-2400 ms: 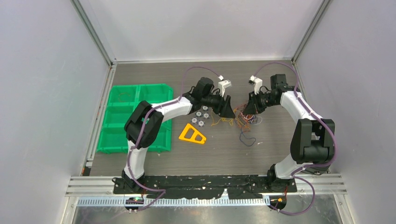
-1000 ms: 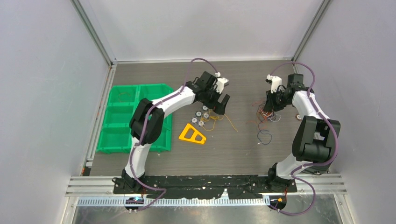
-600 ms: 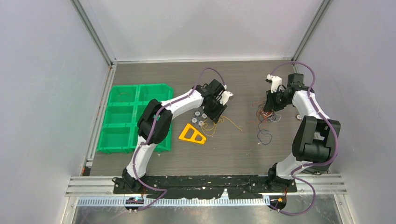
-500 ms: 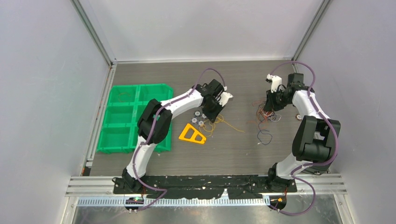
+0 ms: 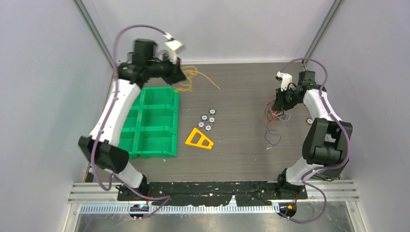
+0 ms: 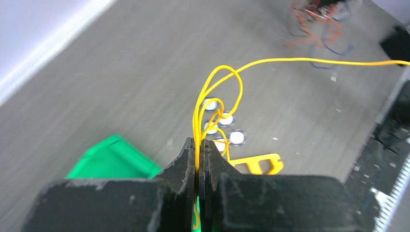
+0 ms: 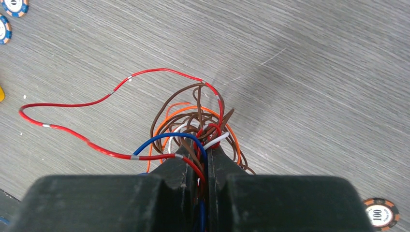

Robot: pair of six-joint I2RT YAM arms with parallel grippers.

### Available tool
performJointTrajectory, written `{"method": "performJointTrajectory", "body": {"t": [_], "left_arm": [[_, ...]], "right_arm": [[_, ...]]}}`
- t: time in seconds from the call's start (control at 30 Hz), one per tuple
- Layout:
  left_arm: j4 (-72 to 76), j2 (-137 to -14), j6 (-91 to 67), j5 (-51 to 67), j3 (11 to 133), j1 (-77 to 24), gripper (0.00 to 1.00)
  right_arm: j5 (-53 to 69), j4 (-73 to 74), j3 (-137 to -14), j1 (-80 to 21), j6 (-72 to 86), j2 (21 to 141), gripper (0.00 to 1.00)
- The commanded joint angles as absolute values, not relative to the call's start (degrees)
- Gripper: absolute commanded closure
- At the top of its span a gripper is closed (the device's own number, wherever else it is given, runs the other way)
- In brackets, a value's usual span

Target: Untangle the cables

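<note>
My left gripper (image 5: pixel 180 76) is raised at the back left, over the far corner of the green tray. It is shut on a few looped yellow cables (image 5: pixel 194 76). In the left wrist view the yellow cables (image 6: pixel 220 92) rise from between the closed fingertips (image 6: pixel 186 152), and one strand runs off to the right. My right gripper (image 5: pixel 279 104) is at the right side, shut on a tangle of cables (image 5: pixel 272 115) resting on the table. The right wrist view shows brown, orange, blue, white and red cables (image 7: pixel 193 121) pinched at the right gripper (image 7: pixel 203 157), with a long red cable (image 7: pixel 72 104) trailing left.
A green tray (image 5: pixel 154 125) with several compartments lies at the left. Several poker chips (image 5: pixel 207 120) and an orange triangular piece (image 5: pixel 198 139) sit mid-table. Another chip (image 5: pixel 309 121) lies near the right arm. Grey walls enclose the table on three sides.
My left gripper closed on the yellow cables beside the chips. It then swung up and to the back left, carrying them off. The right gripper kept hold of its tangle almost in place.
</note>
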State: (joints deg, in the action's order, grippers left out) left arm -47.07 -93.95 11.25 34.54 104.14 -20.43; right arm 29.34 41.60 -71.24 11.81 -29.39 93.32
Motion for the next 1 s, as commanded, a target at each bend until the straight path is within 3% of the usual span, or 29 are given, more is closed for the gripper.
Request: {"method": "performJointTrajectory", "body": {"t": [0.0,0.23,0.63,0.77,0.97], "left_arm": [[-49.6,-91.4,16.6,39.4,101.5,-11.1,1.0],[-51.7,-95.5,29.6,27.6,99.8,-2.1,1.0],[-35.7,-100.9,36.3,1.5,89.1,-0.7,1.0],[-30.8,-99.8,37.5,-1.5,85.7,-0.7,1.0],[-30.1,-98.5,31.3,-0.6,91.8,-0.8,1.0]], "right_arm": [[31.5,40.1,-73.3,10.5,-27.5,93.8,0.95],[31.2,39.1,-73.9,8.1,-25.6,94.7,0.95],[29.1,39.2,-73.6,6.0,-24.4,93.8,0.94],[28.6,39.3,-73.6,5.2,-24.4,93.8,0.95],[28.2,39.5,-73.9,4.4,-25.0,94.2,0.95]]}}
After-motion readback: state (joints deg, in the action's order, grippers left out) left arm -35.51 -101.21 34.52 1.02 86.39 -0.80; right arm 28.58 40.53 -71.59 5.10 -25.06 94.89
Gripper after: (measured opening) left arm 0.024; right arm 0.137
